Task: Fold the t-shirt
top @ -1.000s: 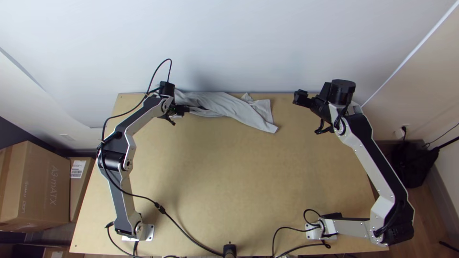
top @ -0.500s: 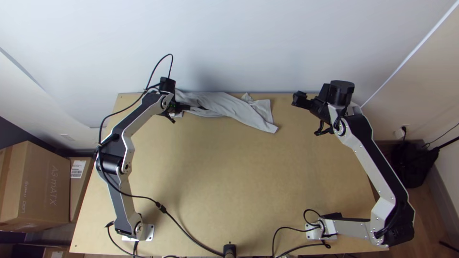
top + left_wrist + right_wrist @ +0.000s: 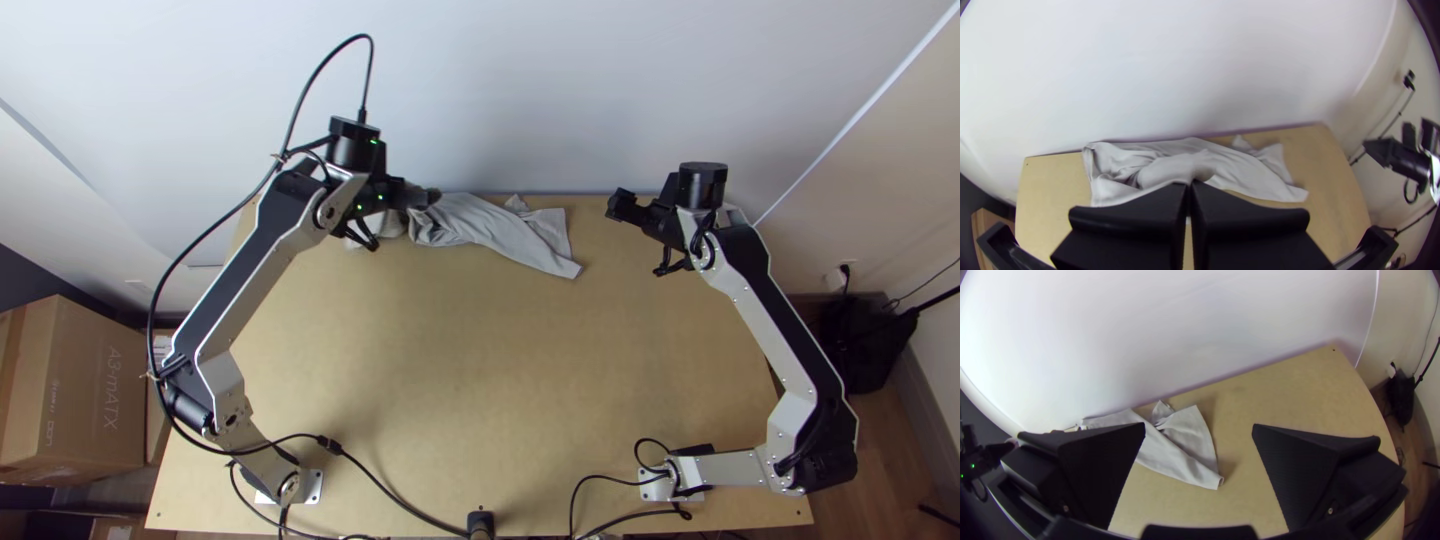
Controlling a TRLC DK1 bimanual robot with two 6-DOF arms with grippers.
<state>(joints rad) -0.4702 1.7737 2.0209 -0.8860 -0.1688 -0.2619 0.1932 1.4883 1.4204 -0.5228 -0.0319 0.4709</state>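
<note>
Your first job, it seems, is to get the t-shirt (image 3: 500, 235) spread before you fold it; it lies bunched in a long strip along the far edge of the counter (image 3: 480, 380), close to the wall (image 3: 520, 100). Choose a single visible edge for each gripper, come down gently until the tips meet the cloth, and pinch before you lift. Draw it towards you low and evenly, or the layers may twist tighter.

Your left gripper (image 3: 1188, 185) has its jaws clenched together, apparently on nothing, over the bunched part, so part them before you go down. Your right gripper (image 3: 1199, 425) is released, jaws wide apart, beyond the t-shirt's right end. Both arms reach up towards the far edge, the right one bent sharply at its elbow; keep both clear of the wall.
</note>
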